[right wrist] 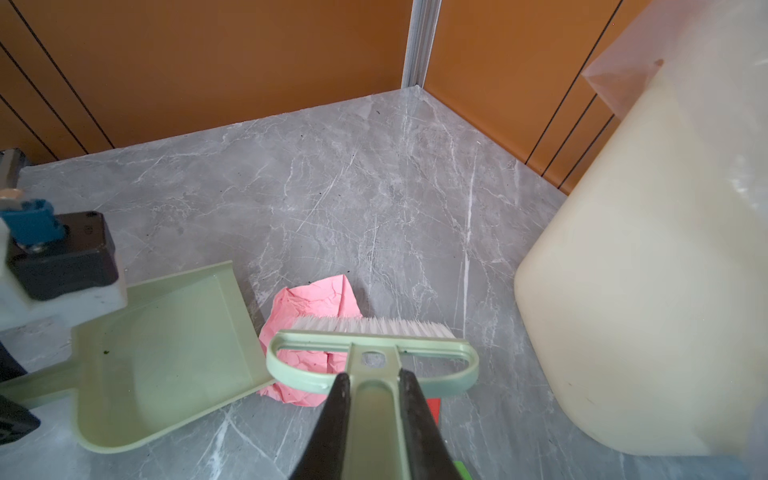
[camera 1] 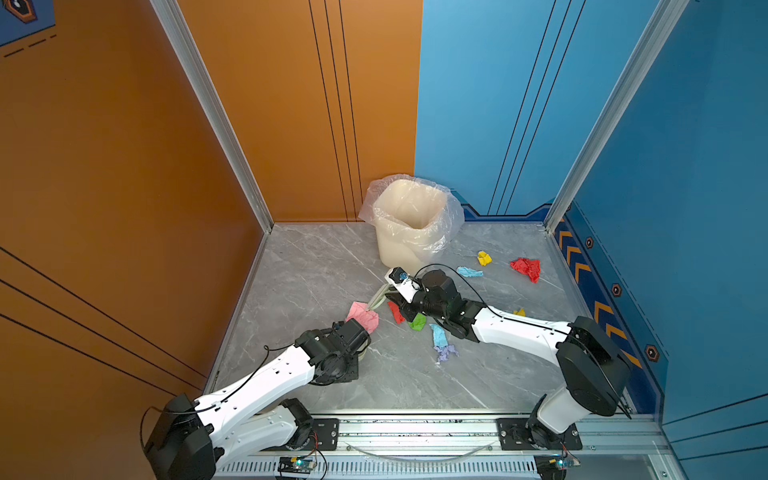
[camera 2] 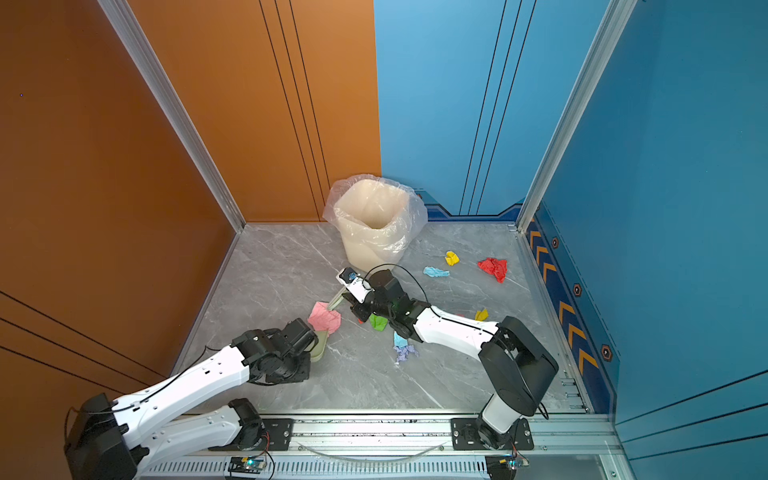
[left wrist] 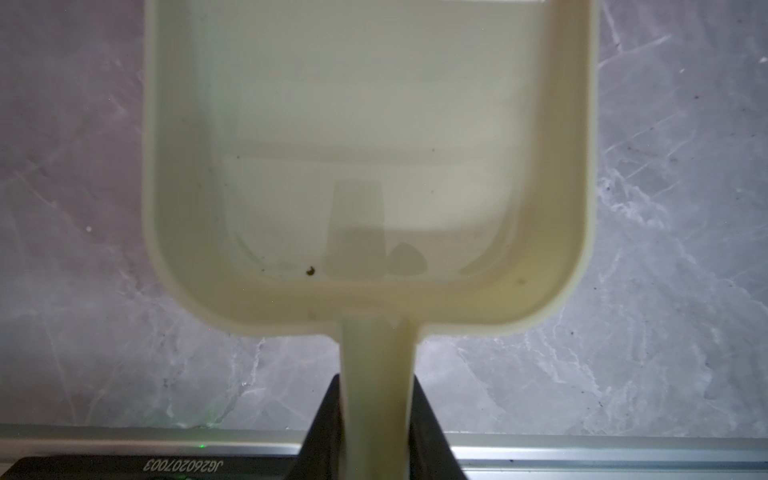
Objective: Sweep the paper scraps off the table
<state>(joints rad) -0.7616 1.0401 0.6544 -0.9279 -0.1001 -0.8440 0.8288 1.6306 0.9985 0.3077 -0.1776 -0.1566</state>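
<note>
My left gripper (left wrist: 377, 399) is shut on the handle of the pale green dustpan (left wrist: 365, 124), which lies flat on the table (camera 1: 316, 266) with no paper in it. My right gripper (right wrist: 376, 399) is shut on the handle of the green brush (right wrist: 370, 332). Its white bristles rest on a pink paper scrap (right wrist: 311, 303) right at the dustpan's open lip (right wrist: 245, 316). In both top views red (camera 1: 395, 311), green (camera 1: 417, 322), light blue (camera 1: 437, 336) and lilac (camera 1: 445, 352) scraps lie beside the right wrist.
A cream bin (camera 1: 409, 232) with a clear liner stands at the back, close behind the brush. Further scraps lie at the right: light blue (camera 1: 469, 272), yellow (camera 1: 484, 258), red (camera 1: 527, 268) and a yellow one (camera 1: 518, 311) by the right forearm. Orange and blue walls enclose the table.
</note>
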